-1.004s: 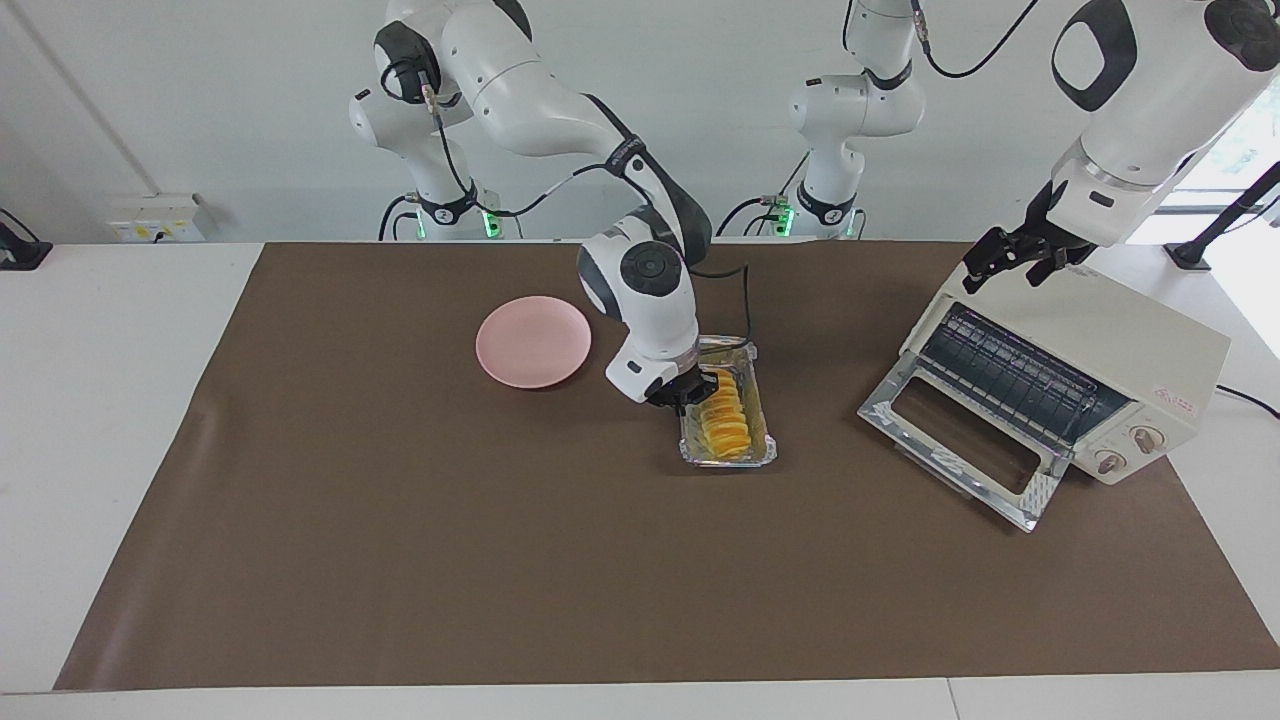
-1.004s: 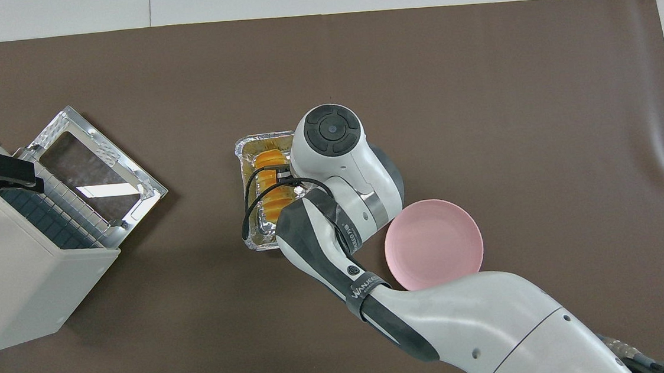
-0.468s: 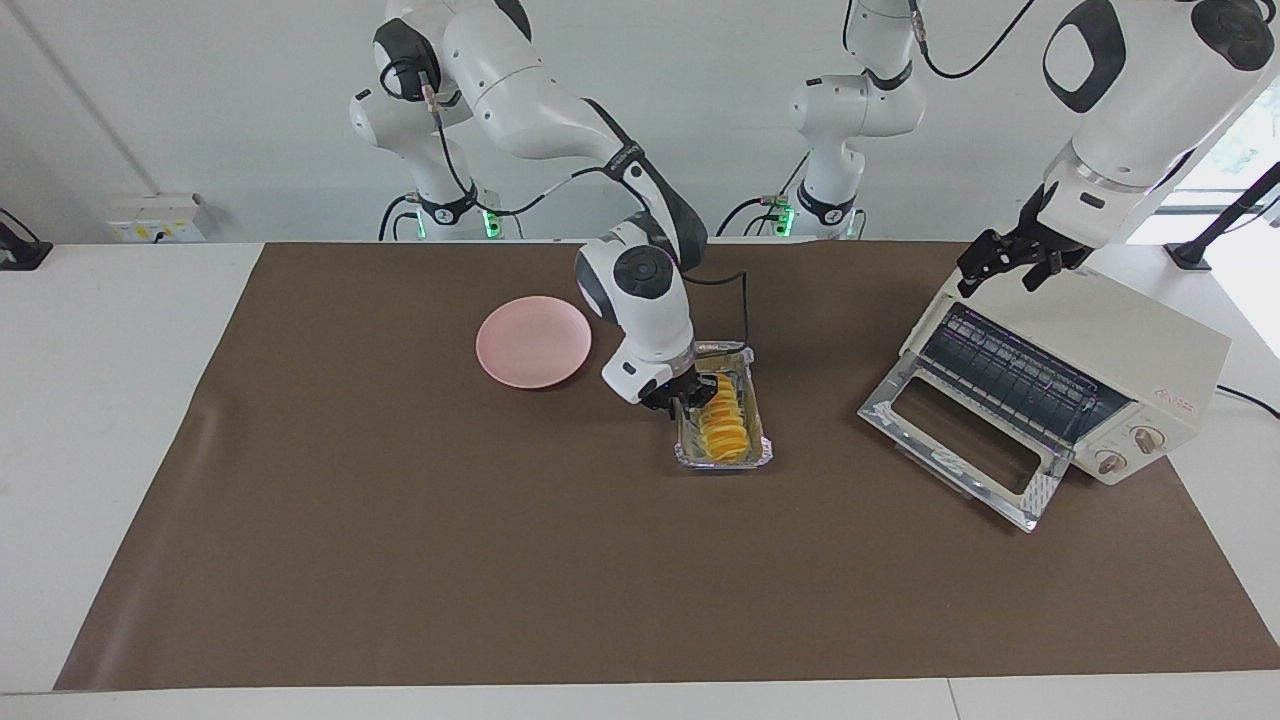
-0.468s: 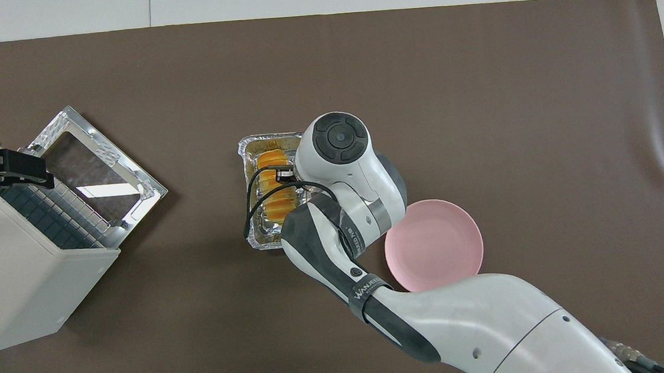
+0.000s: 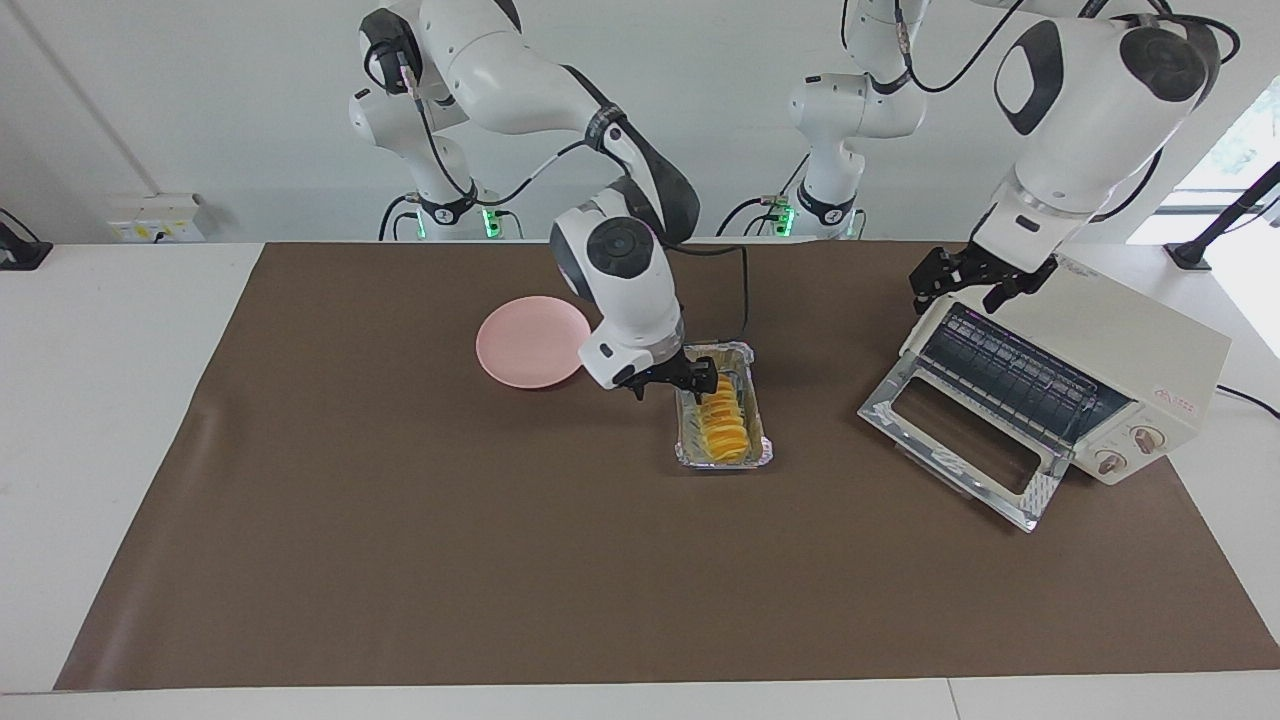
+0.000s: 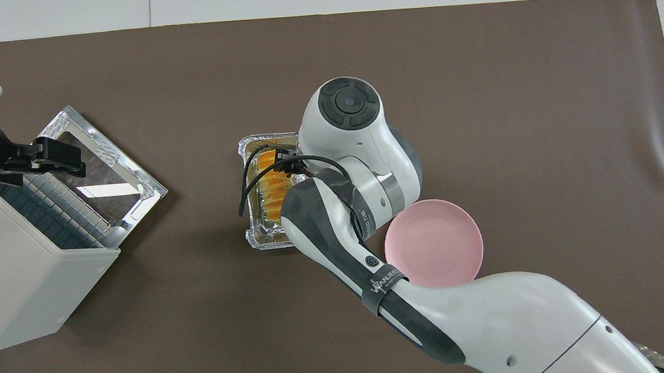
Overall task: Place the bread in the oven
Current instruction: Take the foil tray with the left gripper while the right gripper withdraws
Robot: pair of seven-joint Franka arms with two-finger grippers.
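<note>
The golden-yellow ridged bread lies in a silver foil tray in the middle of the brown mat; it also shows in the overhead view. My right gripper is open and empty. It hangs above the tray's half farther from the robots, at the edge toward the right arm's end. The cream-white oven stands at the left arm's end with its glass door dropped open and the wire rack showing. My left gripper hangs over the oven's top front edge.
A round pink plate lies beside the foil tray toward the right arm's end, a little nearer the robots. The brown mat covers most of the white table. The right arm's wrist hides part of the tray in the overhead view.
My right gripper has risen off the bread and shifted toward the right arm's end; the tray straightened slightly. My left gripper has moved along the oven's top toward the table's middle.
</note>
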